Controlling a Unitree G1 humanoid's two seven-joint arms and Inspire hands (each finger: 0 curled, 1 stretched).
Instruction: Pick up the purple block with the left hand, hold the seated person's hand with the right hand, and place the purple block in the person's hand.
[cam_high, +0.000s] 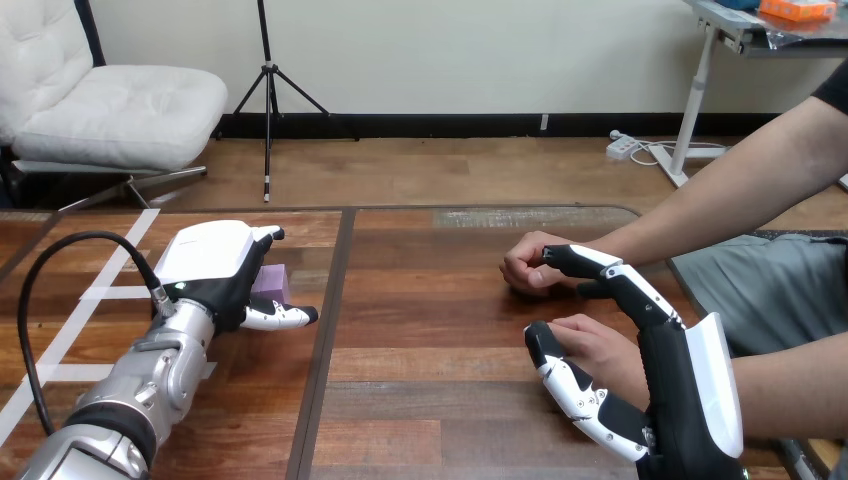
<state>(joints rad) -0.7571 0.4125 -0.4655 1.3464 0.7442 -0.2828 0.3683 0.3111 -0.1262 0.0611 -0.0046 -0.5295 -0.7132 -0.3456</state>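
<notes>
The purple block (272, 283) sits on the wooden table (440, 330) at the left. My left hand (212, 265) lies over it, fingers curled down its far side and thumb (285, 317) at its near side, not pinching it. At the right, the person's nearer hand (592, 347) rests on the table, below my raised right hand (690, 400). My thumb (565, 385) and fingers (600, 268) are spread in the air above the table. The person's farther hand (527, 268), a loose fist on the table, lies below and beyond my right fingertips.
White tape lines (95, 293) cross the table's left part beside my left forearm. A dark seam (330, 330) runs front to back between the two boards. The person's forearms enter from the right edge.
</notes>
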